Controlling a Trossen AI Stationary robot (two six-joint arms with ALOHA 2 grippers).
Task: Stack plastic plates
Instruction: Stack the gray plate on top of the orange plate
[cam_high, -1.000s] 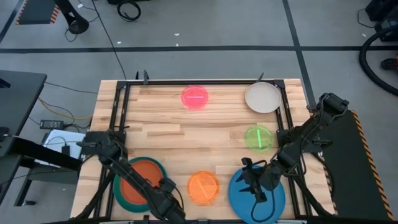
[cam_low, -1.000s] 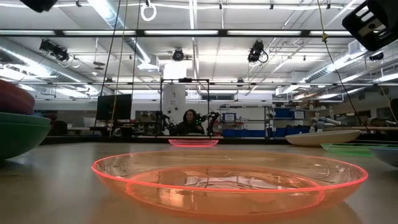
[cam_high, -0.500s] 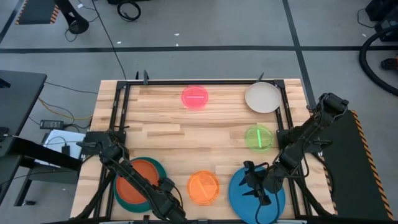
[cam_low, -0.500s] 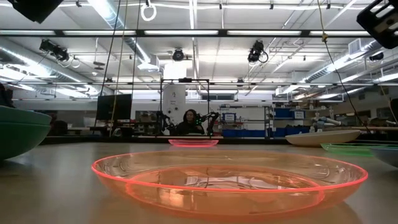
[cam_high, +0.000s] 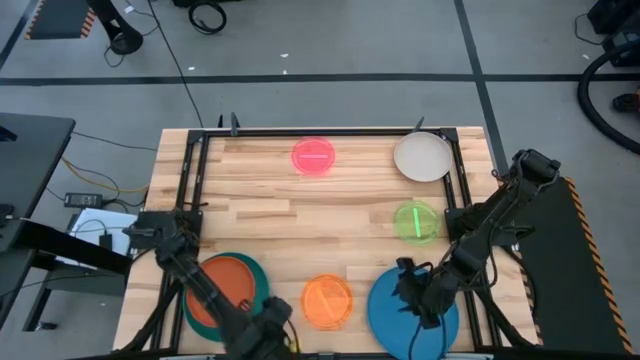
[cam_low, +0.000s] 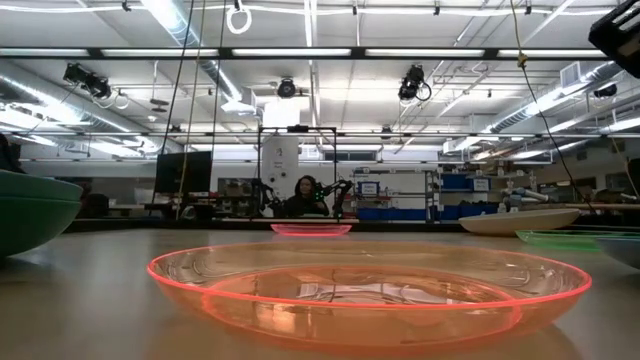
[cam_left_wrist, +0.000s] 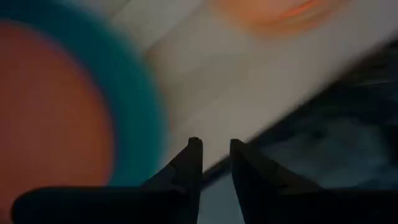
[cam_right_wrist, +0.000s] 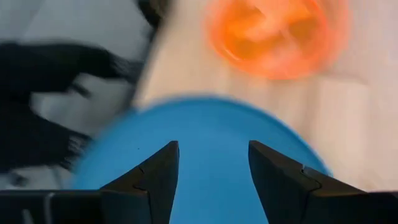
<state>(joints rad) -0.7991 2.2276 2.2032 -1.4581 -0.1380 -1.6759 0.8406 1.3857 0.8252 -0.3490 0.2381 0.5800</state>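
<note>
Looking down from the high view: wooden table (cam_high: 300, 210); pink plate (cam_high: 314, 156) at the far edge, centre; beige plate (cam_high: 422, 157) at the far right; small green plate (cam_high: 415, 222) on the right side, mid-table; small orange plate (cam_high: 327, 301) near the front edge, centre; blue plate (cam_high: 412, 311) at the front right; orange-red plate (cam_high: 222, 282) lying inside the teal plate (cam_high: 253, 268) at the front left. Left gripper (cam_high: 268, 325) sits at the front edge between the teal and orange plates; right gripper (cam_high: 412, 294) hangs over the blue plate. Low view: orange plate (cam_low: 368, 290) fills the foreground; teal plate's rim (cam_low: 35, 208) at the left edge; pink plate (cam_low: 311, 229) far off, centre; beige plate (cam_low: 520, 220) and green plate (cam_low: 575, 239) at right; a person (cam_low: 304, 196) seated beyond the table. Left wrist view: left gripper (cam_left_wrist: 215, 163) with fingers nearly together, holding nothing, beside the teal plate (cam_left_wrist: 140, 118) with the orange-red plate (cam_left_wrist: 50, 124) in it. Right wrist view: right gripper (cam_right_wrist: 211, 171) with fingers apart, empty, above the blue plate (cam_right_wrist: 205, 146); orange plate (cam_right_wrist: 277, 34) beyond
</note>
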